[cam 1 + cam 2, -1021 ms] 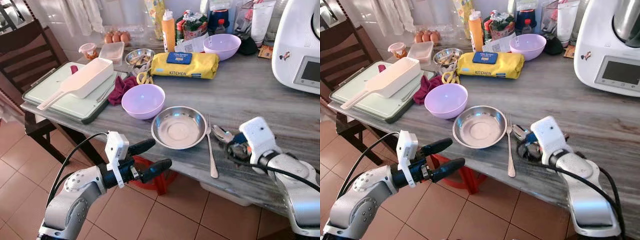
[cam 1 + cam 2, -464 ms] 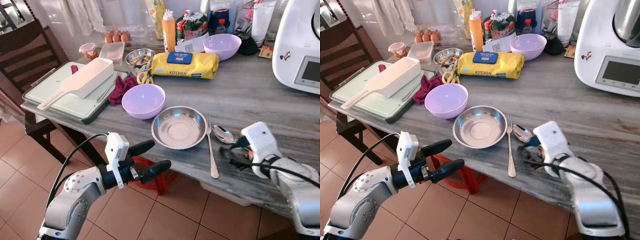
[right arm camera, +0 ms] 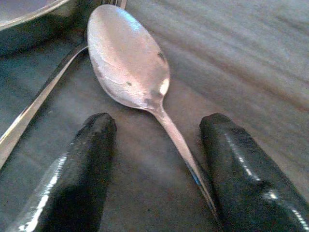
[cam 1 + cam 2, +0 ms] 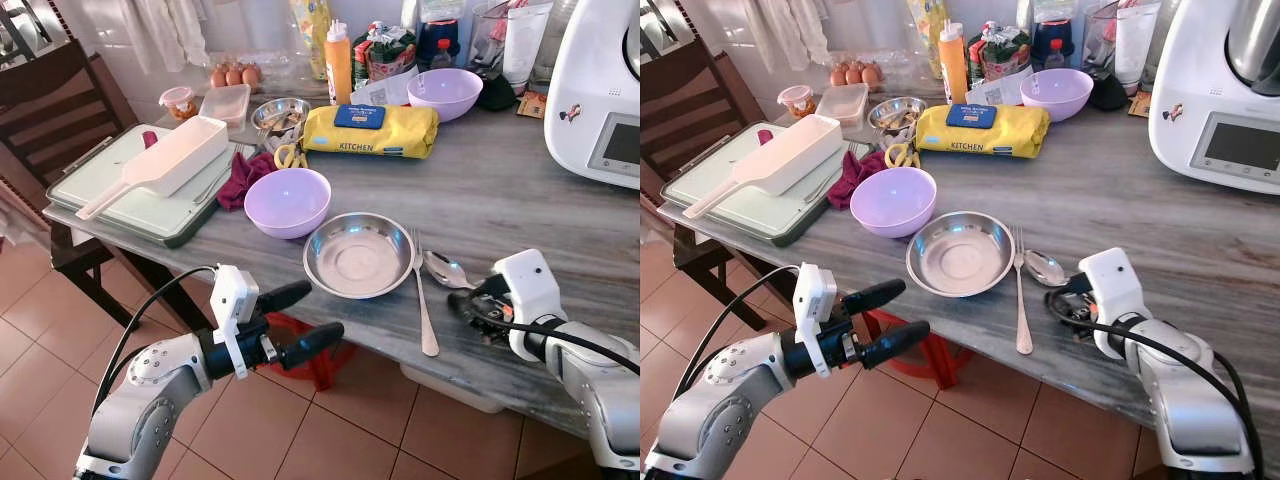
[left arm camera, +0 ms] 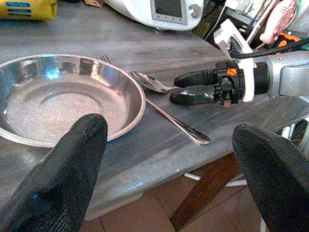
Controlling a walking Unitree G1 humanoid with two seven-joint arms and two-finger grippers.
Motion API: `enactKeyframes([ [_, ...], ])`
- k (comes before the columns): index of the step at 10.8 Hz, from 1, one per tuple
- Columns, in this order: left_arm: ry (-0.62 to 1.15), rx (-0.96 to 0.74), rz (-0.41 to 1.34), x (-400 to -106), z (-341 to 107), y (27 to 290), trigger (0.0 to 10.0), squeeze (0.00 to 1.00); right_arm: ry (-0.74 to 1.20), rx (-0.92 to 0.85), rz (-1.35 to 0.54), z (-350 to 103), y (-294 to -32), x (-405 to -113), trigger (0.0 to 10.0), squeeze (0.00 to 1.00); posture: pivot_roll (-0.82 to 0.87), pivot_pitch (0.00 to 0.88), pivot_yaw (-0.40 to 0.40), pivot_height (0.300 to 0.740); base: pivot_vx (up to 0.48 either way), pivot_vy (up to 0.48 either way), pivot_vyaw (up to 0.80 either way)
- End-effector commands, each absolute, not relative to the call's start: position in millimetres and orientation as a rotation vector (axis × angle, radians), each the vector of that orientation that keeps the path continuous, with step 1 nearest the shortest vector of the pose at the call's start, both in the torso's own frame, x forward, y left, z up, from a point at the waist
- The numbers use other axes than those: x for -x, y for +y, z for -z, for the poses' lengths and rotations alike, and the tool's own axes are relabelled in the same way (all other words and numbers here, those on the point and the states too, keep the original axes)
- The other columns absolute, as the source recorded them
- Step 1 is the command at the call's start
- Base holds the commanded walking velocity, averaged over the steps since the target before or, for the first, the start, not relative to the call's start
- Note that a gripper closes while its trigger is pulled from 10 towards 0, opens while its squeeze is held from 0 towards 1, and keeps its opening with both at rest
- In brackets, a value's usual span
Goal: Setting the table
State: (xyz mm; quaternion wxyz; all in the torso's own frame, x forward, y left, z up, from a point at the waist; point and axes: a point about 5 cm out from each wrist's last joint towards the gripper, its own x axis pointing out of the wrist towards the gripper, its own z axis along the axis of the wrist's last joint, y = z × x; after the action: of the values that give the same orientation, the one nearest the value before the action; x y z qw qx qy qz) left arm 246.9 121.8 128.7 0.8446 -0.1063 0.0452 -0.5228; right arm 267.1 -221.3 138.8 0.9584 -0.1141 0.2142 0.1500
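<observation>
1. The spoon [image 3: 128, 63] is lying flat on the grey table [image 4: 500, 190], just right of the fork [image 4: 422, 300], which sits right beside the steel bowl [image 4: 358, 254]. Its handle runs back between the fingers of the right gripper [image 3: 157, 169].
2. That right gripper has its fingers spread, not clamped on anything. One finger looks like it's about touching the handle, hard to say for sure.
3. Left gripper [image 4: 300, 318] is hovering off the table edge near the bowl, fingers apart, holding nothing.
4. My guess is the spoon is about to be picked up. To do it well, I'd close the right gripper on the handle and lift the spoon clear so a finger doesn't drag it crooked.
5. Ideally the spoon ends up parallel with the fork; right now it's angled a bit.
</observation>
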Motion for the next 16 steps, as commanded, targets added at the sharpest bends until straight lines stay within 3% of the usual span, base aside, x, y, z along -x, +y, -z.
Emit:
enactKeyframes([
  [1, 0.099, 0.204, 1.129, -243, -132, 123, 10.0, 0.00, 0.508, 0.181, -0.295, -123, -222, -262, 0.0, 0.00, -0.12, 0.093, 0.155, 0.740, 0.000, 0.000, 0.00],
  [9, 0.115, 0.188, 1.116, -242, -124, 128, 10.0, 0.00, 0.503, -0.153, -0.104, -107, -202, -266, 0.0, 0.00, -0.11, 0.104, 0.164, 0.740, 0.000, 0.000, 0.00],
  [12, 0.113, 0.185, 1.119, -243, -122, 127, 10.0, 0.00, 0.472, -0.307, -0.064, -109, -183, -275, 0.0, 0.00, -0.11, 0.105, 0.162, 0.740, 0.000, 0.000, 0.00],
  [16, 0.106, 0.184, 1.113, -243, -123, 126, 10.0, 0.00, 0.455, -0.329, -0.138, -119, -145, -292, 0.0, 0.00, -0.10, 0.108, 0.151, 0.740, 0.000, 0.000, 0.00],
])
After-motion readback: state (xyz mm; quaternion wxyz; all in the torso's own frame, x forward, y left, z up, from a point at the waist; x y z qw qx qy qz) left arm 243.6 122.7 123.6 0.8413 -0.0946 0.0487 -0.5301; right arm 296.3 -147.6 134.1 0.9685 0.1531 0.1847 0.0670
